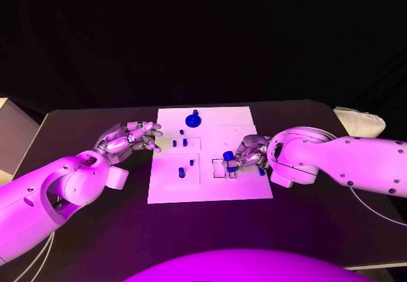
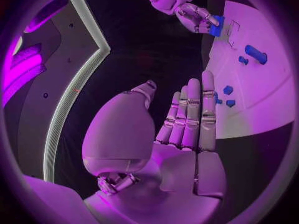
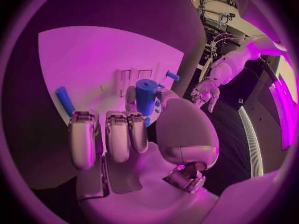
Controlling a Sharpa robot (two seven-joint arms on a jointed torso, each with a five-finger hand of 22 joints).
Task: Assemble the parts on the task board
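Blue part (image 1: 229,156) half-hidden in right hand (image 1: 249,154)

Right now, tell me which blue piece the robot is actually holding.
The blue cylinder in the right robot hand, at the white plate's right side. It is pinched between fingers and thumb; the other blue pieces sit untouched on the plate.

- The flat rectangular white task board (image 1: 212,182) lies marked with black rectangular outlines on the matte black table (image 1: 84,235).
- The small plastic parts are blue, among them a round-headed blue piece (image 1: 193,120) and a blue cylinder (image 3: 146,95) (the darkest blue).
- The silver many-fingered right hand (image 3: 134,134) joins a white arm.
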